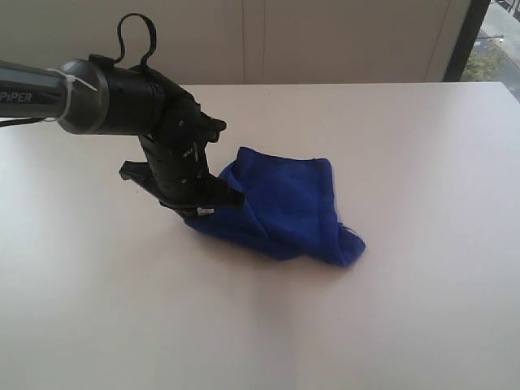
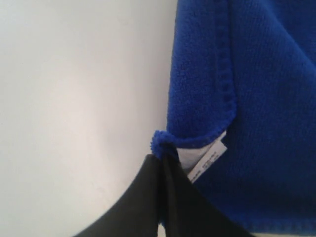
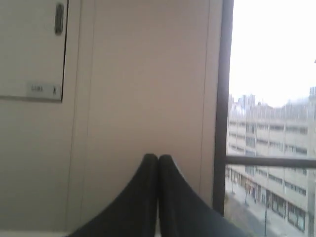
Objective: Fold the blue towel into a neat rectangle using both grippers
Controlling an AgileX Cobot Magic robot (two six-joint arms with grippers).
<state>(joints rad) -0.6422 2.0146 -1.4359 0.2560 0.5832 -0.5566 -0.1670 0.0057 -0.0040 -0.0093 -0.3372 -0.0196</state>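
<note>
The blue towel lies bunched in loose folds near the middle of the pale table. My left gripper reaches down at the towel's left end and is shut on its corner. In the left wrist view the black jaws pinch the hemmed corner of the towel, right beside its small white tag. My right gripper is shut with nothing between its fingers; it faces a wall and a window and does not show in the exterior view.
The left arm's black wrist and grey "PiPER" tube stretch in from the left edge above the table. A beige wall stands behind the table, and a window shows at the far right.
</note>
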